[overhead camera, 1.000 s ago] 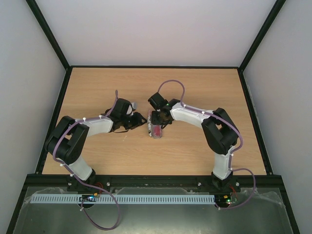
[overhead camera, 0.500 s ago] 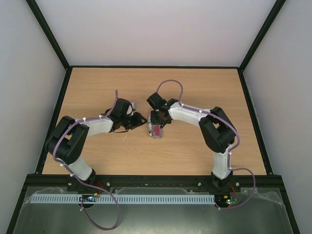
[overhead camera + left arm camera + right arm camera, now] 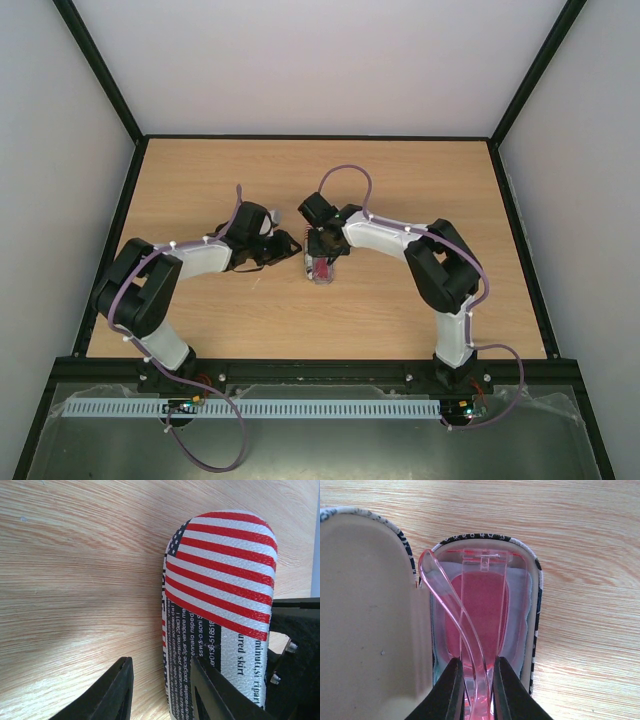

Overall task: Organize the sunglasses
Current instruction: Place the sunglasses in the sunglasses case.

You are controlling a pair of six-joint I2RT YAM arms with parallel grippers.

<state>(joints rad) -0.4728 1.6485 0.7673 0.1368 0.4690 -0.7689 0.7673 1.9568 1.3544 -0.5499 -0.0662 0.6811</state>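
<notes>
Right arm (image 3: 378,234) shifted slightly left, right jaws clamped on sunglasses (image 3: 481,605) in flag case (image 3: 220,570) printed "skirt"; left jaws straddle its rim, grip unclear

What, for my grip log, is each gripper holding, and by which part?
Right gripper: the sunglasses, by one temple arm. Left gripper straddles the edge of the case; hold unclear.

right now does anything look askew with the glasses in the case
Yes. One temple arm of the sunglasses is not folded flat: it bows across the lens, its tip at the left rim of the open case. The right claw pinches it.
</notes>
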